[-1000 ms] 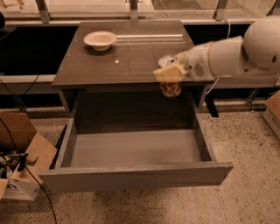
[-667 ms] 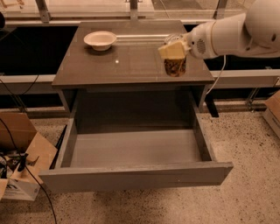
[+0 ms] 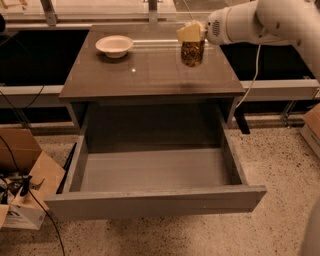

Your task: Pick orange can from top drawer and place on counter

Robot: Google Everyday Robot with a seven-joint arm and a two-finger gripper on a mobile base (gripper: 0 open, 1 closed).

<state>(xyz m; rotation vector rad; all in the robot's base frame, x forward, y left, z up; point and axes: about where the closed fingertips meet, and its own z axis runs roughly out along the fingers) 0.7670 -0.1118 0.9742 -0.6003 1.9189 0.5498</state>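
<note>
The orange can [image 3: 193, 53], with a brownish mottled label, is upright over the far right part of the counter [image 3: 145, 75]. My gripper [image 3: 191, 33] reaches in from the right on the white arm and is shut on the can's top. I cannot tell if the can's base touches the counter. The top drawer [image 3: 150, 172] is pulled fully open below, and its grey inside holds nothing.
A white round bowl [image 3: 114, 45] sits on the counter's far left. Cardboard boxes and cables [image 3: 22, 190] lie on the floor at the left. A rail with posts [image 3: 150, 10] runs behind the counter. A box edge [image 3: 312, 127] shows at the right.
My gripper has carried the can from above the counter's front right edge back and up to the far right part of the counter. The drawer stays open.
</note>
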